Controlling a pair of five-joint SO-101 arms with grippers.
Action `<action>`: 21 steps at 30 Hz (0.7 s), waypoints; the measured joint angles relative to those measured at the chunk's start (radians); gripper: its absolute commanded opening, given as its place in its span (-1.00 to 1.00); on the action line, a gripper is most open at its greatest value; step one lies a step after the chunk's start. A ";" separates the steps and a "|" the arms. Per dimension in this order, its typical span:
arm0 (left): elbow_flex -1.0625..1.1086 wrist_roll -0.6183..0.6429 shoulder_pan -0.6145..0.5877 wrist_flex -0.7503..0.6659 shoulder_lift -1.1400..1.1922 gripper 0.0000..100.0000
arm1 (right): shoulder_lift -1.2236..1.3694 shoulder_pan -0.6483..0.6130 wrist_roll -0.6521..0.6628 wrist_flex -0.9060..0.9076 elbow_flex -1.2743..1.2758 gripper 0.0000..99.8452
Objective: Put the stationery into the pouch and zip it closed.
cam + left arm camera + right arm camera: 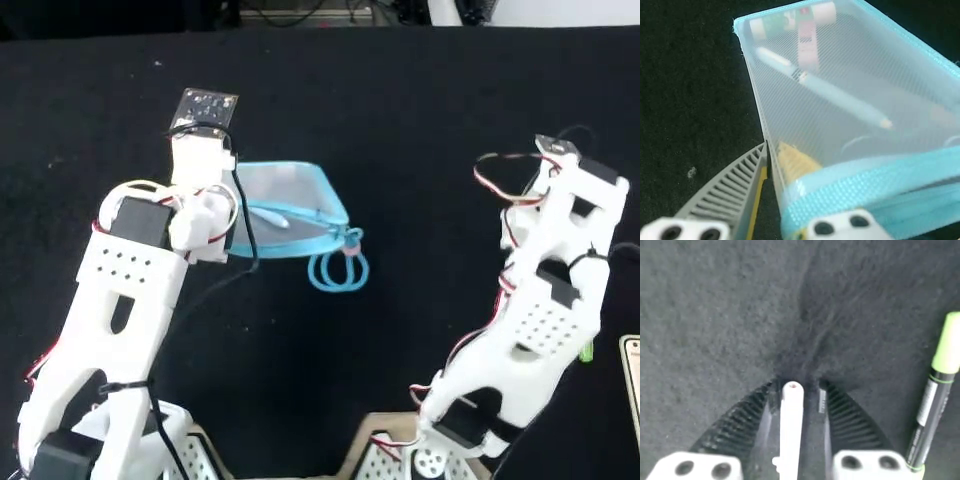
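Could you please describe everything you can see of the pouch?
The pouch is a flat, translucent bag with a fine mesh look, light blue trim and a light blue zip band along one side. A light blue cord loop trails from one corner. It is held up above the black table. A light blue pen and a pink-and-white item show through its wall. The left gripper has its jaws shut on one edge. I cannot tell whether the zip is closed.
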 measured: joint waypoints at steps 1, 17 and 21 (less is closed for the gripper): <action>0.000 0.000 0.000 0.000 0.000 -0.94 | 0.006 0.002 0.000 0.014 -0.017 -0.95; 0.000 0.000 0.000 0.000 0.000 -0.94 | -0.005 -0.003 0.006 0.064 -0.049 -0.91; 0.000 0.000 0.000 0.000 0.000 -0.94 | -0.005 -0.002 0.029 0.063 -0.049 -0.73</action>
